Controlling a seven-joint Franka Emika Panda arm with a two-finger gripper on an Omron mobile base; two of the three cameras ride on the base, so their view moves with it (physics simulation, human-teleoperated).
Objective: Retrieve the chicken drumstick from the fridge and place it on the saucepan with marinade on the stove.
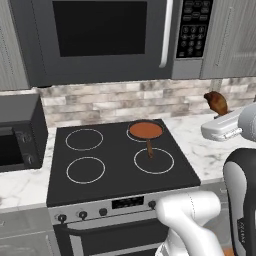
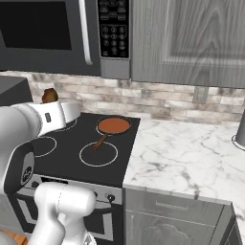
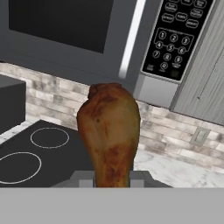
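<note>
Fingertips of the two-finger gripper (image 3: 112, 178) are mostly cut off at the bottom of the hand view, yet they are seen pinching the narrow end of the reddish-brown, lumpy chicken drumstick (image 3: 110, 131), which is held upright with its thick end up. In the left base view the drumstick (image 1: 216, 101) is seen raised above the white marble counter (image 1: 205, 145), to the right of the black glass stove (image 1: 117, 160) — the fingers are hidden behind the white wrist. In the right base view only the top of the drumstick (image 2: 49, 95) is made out behind the arm. The small round saucepan with orange-red marinade (image 1: 146, 130) is seen on the back right burner, its thin brown handle pointed forward, well apart from the drumstick. A dark microwave (image 1: 100, 35) is mounted above.
</note>
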